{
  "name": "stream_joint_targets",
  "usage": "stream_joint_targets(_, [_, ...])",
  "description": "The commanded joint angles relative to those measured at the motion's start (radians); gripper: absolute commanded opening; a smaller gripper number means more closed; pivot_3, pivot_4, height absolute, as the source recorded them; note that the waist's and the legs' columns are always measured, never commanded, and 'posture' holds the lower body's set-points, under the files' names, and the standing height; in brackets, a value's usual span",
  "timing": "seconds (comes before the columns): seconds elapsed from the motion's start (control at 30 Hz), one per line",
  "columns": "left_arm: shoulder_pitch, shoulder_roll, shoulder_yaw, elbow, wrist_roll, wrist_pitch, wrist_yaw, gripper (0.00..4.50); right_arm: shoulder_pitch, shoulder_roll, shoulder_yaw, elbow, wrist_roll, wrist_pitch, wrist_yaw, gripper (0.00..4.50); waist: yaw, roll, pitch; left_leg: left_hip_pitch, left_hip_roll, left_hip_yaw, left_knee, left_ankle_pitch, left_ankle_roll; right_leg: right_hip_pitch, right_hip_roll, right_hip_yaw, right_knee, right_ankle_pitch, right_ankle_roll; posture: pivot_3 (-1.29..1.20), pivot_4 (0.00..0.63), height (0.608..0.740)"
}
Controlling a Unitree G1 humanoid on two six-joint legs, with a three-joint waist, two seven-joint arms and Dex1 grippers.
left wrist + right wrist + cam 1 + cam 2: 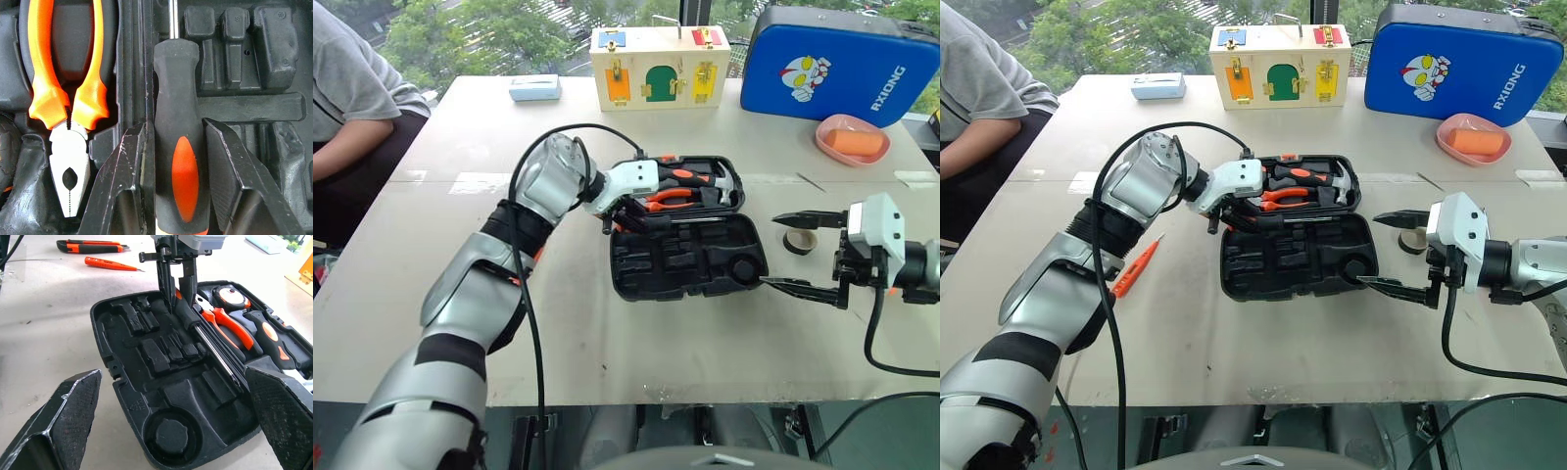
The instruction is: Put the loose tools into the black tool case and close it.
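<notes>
The black tool case [646,266] lies open at the table's middle, with pliers [672,201], a hammer and a tape measure in its far half. My left gripper [617,221] is over the case's left end, shut on a black-and-orange screwdriver [177,147] whose steel shaft [217,357] lies along the hinge line. Just right of the case my right gripper [795,253] is open, with the small dark tape roll [800,241] on the table near it. A slim orange tester screwdriver [1136,266] and the orange-and-black utility knife [90,246] lie on the table left of the case.
At the table's far edge stand a wooden lock box [659,67], a blue cartoon-printed case [837,64], a pink dish [852,139] and a small pale blue box [534,87]. A person [352,98] sits at the far left.
</notes>
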Motion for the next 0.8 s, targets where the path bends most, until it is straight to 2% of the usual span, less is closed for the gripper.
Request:
stream_joint_targets(0.03, [0.008,-0.005,0.008,-0.062,0.005,0.005,-0.017,1.07,-0.014,-0.001,-0.026,-0.008,0.015,-0.007,-0.005,4.5,0.0,0.0,0.0,0.0,0.0,0.0,0.0,0.0,0.0,0.0,0.0,0.0,0.0,0.0,0.0,0.0,0.15,0.735])
stream_joint_targets(0.4, [0.006,0.034,0.018,-0.214,0.021,0.12,-0.021,1.07,-0.013,0.002,-0.031,-0.012,0.028,0.003,-0.015,4.5,-0.002,0.0,0.0,0.0,0.0,0.0,0.001,0.0,0.0,0.0,0.0,0.0,0.001,0.0,0.0,0.0,0.15,0.735])
stream_joint_targets(0.8, [0.034,0.003,-0.005,-0.171,0.038,0.191,0.006,1.07,-0.025,0.008,-0.019,-0.01,0.037,0.007,-0.03,4.5,-0.001,0.0,0.0,0.0,0.0,0.0,0.002,0.0,0.0,0.0,0.0,0.0,0.002,0.0,0.0,0.0,0.15,0.735])
